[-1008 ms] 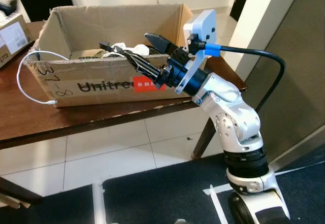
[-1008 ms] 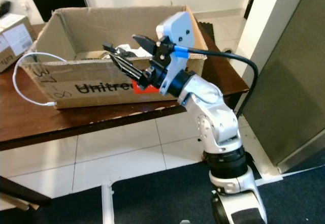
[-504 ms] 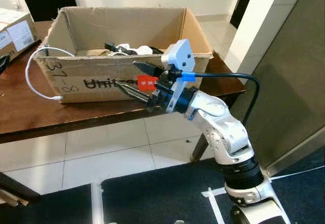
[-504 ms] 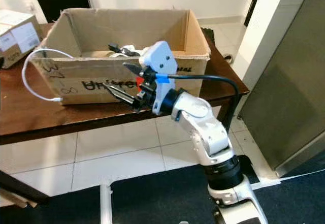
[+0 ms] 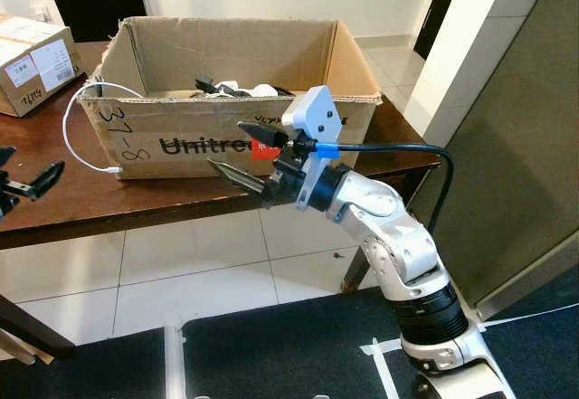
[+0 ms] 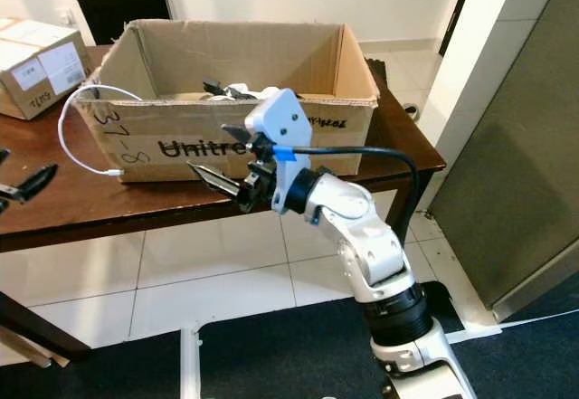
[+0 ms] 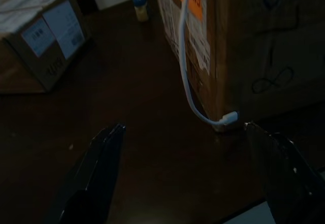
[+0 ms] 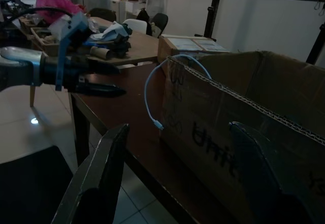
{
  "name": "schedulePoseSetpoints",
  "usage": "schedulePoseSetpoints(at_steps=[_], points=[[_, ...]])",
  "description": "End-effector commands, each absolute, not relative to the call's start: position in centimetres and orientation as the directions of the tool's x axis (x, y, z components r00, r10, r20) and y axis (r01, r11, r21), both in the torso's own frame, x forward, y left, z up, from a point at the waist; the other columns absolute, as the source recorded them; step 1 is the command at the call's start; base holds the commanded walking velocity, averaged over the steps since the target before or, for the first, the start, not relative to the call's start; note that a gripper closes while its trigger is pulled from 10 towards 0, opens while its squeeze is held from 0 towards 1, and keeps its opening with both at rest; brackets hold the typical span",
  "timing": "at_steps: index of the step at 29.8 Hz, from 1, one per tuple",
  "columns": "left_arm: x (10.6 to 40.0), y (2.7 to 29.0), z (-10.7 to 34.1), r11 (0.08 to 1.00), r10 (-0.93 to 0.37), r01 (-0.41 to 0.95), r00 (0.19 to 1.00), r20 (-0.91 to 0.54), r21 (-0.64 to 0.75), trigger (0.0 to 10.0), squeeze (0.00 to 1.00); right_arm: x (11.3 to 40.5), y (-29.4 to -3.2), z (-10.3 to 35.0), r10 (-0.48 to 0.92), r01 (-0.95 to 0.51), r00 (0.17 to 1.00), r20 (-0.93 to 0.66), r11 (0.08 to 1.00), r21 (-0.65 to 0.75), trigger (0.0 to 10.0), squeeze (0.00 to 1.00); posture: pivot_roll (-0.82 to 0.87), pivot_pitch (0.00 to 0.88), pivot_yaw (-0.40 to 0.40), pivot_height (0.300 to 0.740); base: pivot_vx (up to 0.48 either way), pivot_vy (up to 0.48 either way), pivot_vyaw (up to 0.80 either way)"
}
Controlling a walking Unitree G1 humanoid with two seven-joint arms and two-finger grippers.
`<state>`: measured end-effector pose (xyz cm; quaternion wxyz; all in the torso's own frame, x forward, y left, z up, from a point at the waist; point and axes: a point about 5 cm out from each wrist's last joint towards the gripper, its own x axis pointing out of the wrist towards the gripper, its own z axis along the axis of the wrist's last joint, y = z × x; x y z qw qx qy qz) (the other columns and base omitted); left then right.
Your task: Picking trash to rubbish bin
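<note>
We are holding our right gripper (image 5: 242,152) in front of the cardboard box (image 5: 235,100), fingers spread and empty, the drop apparently done; trash now lying inside. Our left gripper (image 5: 20,180) is hovering wide open over the table (image 5: 136,202), near the white cable (image 5: 77,137).

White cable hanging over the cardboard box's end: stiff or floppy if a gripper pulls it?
The thin white cable probably flops: it droops in a loose loop. Likely light. Its far end lies inside the open brown cardboard box, so it may snag.
</note>
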<state>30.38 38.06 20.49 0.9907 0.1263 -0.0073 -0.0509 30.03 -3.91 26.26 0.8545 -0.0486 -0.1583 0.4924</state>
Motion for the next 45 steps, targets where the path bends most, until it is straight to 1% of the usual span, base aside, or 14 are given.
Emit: schedulePoseSetpoints(at_steps=[1, 12, 18, 22, 26, 27, 30, 32, 36, 38, 40, 41, 45], points=[[30.6, 37.5, 19.8, 0.963, -0.111, 0.11, 0.994, -0.012, 0.246, 10.0, 0.0, 29.9, -3.9, 25.8, 0.857, -0.827, 0.467, 0.219, 0.511, -0.235, 10.0, 0.0, 0.03, 0.142, -0.006, 0.74, 0.0, 0.0, 0.0], [31.3, 37.1, 19.2, 0.972, -0.086, 0.091, 0.996, -0.03, 0.216, 10.0, 0.0, 30.2, -4.0, 25.2, 0.85, -0.819, 0.484, 0.207, 0.523, -0.235, 10.0, 0.0, 0.03, 0.146, -0.014, 0.74, 0.0, 0.0, 0.0], [32.3, 36.5, 19.1, 0.976, -0.035, 0.041, 0.999, -0.031, 0.213, 10.0, 0.0, 30.3, -3.9, 25.0, 0.846, -0.816, 0.491, 0.206, 0.53, -0.231, 10.0, 0.0, 0.03, 0.155, -0.02, 0.74, 0.0, 0.0, 0.0], [33.9, 35.1, 20.2, 0.984, -0.059, 0.055, 0.998, 0.016, 0.171, 10.0, 0.0, 30.4, -4.1, 25.6, 0.828, -0.797, 0.513, 0.227, 0.558, -0.231, 10.0, 0.0, -0.01, 0.186, -0.02, 0.74, 0.0, 0.0, 0.0], [34.0, 34.9, 20.3, 0.984, -0.062, 0.058, 0.998, 0.02, 0.167, 10.0, 0.0, 30.4, -4.2, 25.6, 0.826, -0.796, 0.515, 0.229, 0.56, -0.231, 10.0, 0.0, -0.01, 0.189, -0.02, 0.74, 0.0, 0.0, 0.0], [34.5, 34.3, 20.6, 0.985, -0.095, 0.09, 0.995, 0.027, 0.146, 10.0, 0.0, 30.3, -4.1, 25.8, 0.824, -0.792, 0.516, 0.233, 0.563, -0.235, 10.0, 0.0, -0.03, 0.2, -0.019, 0.74, 0.0, 0.0, 0.0], [34.9, 33.8, 21.0, 0.985, -0.121, 0.116, 0.992, 0.037, 0.129, 10.0, 0.0, 30.1, -4.1, 26.1, 0.823, -0.79, 0.515, 0.237, 0.564, -0.24, 10.0, 0.0, -0.04, 0.205, -0.02, 0.74, 0.0, 0.0, 0.0], [35.5, 33.2, 21.6, 0.986, -0.143, 0.138, 0.989, 0.045, 0.092, 10.0, 0.0, 29.8, -4.1, 26.3, 0.825, -0.789, 0.512, 0.241, 0.562, -0.249, 10.0, 0.0, -0.05, 0.211, -0.021, 0.74, 0.0, 0.0, 0.0], [35.7, 33.2, 21.7, 0.988, -0.132, 0.129, 0.991, 0.036, 0.082, 10.0, 0.0, 29.6, -4.2, 26.4, 0.827, -0.79, 0.508, 0.239, 0.558, -0.253, 10.0, 0.0, -0.06, 0.215, -0.022, 0.74, 0.0, 0.0, 0.0], [35.5, 33.7, 21.7, 0.994, -0.101, 0.1, 0.994, 0.03, 0.041, 10.0, 0.0, 29.5, -4.1, 26.5, 0.832, -0.792, 0.502, 0.237, 0.552, -0.26, 10.0, 0.0, -0.07, 0.217, -0.027, 0.74, 0.0, 0.0, 0.0], [35.5, 33.7, 21.7, 0.994, -0.101, 0.1, 0.994, 0.03, 0.041, 10.0, 0.0, 29.5, -4.1, 26.5, 0.832, -0.792, 0.502, 0.237, 0.552, -0.26, 10.0, 0.0, -0.07, 0.217, -0.027, 0.74, 0.0, 0.0, 0.0], [35.3, 34.3, 21.7, 0.997, -0.073, 0.073, 0.997, 0.029, -0.005, 10.0, 0.0, 29.3, -4.0, 26.8, 0.838, -0.796, 0.492, 0.235, 0.543, -0.269, 10.0, 0.0, -0.07, 0.219, -0.035, 0.74, 0.0, 0.0, 0.0], [35.2, 34.5, 21.7, 0.998, -0.065, 0.065, 0.997, 0.029, -0.014, 10.0, 0.0, 29.2, -3.9, 26.9, 0.842, -0.798, 0.486, 0.235, 0.537, -0.274, 10.0, 0.0, -0.07, 0.219, -0.036, 0.74, 0.0, 0.0, 0.0]])
